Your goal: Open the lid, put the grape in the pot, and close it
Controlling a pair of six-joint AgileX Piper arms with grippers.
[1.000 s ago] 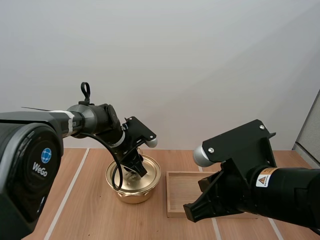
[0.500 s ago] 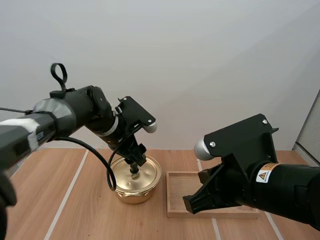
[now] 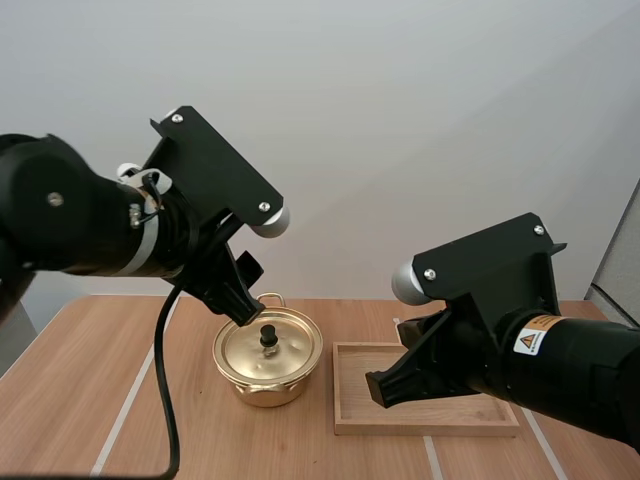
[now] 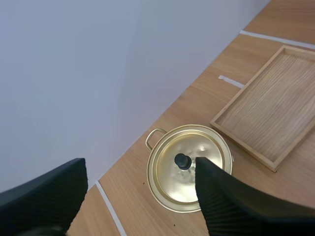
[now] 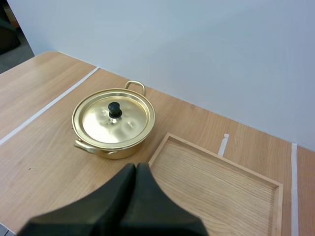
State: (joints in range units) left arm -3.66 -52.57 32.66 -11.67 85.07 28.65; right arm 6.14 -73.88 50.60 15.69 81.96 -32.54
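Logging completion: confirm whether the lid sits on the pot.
Yes, the lid sits flat on the pot, covering its whole rim.

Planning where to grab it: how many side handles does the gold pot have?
2. The far handle is on the side of the pot that faces the wall; the near handle is opposite it, away from the wall. No others seem hidden.

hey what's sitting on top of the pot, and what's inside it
On the pot sits its gold lid, closed flat, with a black knob at its middle. The lid covers the whole opening, so the contents cannot be seen.
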